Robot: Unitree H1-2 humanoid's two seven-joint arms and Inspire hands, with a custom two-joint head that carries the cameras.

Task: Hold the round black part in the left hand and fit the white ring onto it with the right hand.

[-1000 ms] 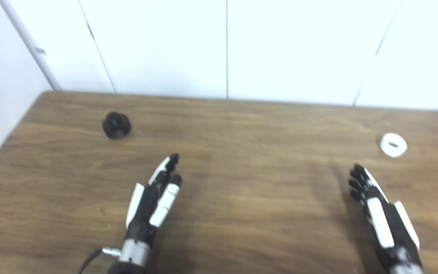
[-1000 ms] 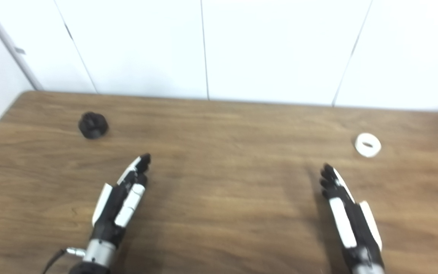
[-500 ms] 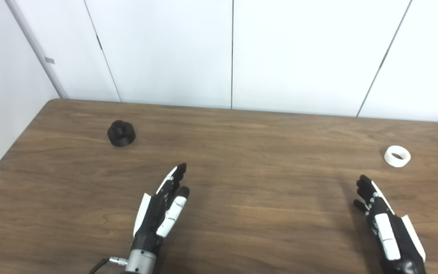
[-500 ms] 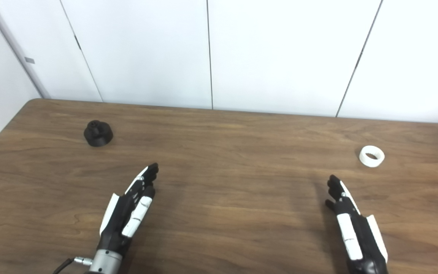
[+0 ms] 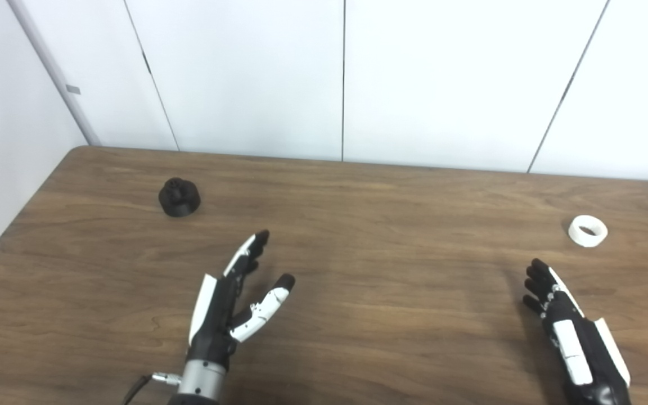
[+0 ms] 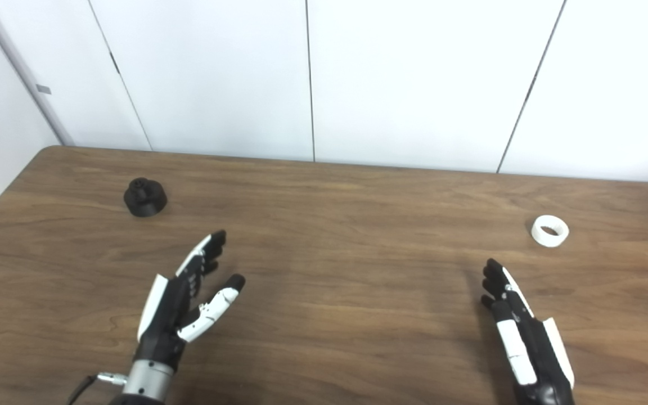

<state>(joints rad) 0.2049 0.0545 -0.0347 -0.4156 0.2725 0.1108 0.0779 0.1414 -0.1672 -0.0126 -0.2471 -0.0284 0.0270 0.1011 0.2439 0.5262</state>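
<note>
The round black part [image 5: 178, 197] stands on the wooden table [image 5: 391, 225] at the far left, with a small knob on top. The white ring [image 5: 588, 230] lies flat near the table's right edge. My left hand [image 5: 233, 304] hovers over the near left of the table, open, thumb spread out to the right, well short of the black part. Low at the right, my right hand [image 5: 571, 332] is open and flat with fingers straight, nearer to me than the ring. Neither hand holds anything.
White wall panels [image 5: 341, 79] rise directly behind the table's far edge. The table's left edge [image 5: 14, 225] runs close to the black part. A cable [image 5: 135, 388] hangs from my left wrist.
My left thumb has spread away from the fingers and the hand has shifted slightly left. The right hand has stayed put. Before that, the camera tilted, shifting the whole picture.
</note>
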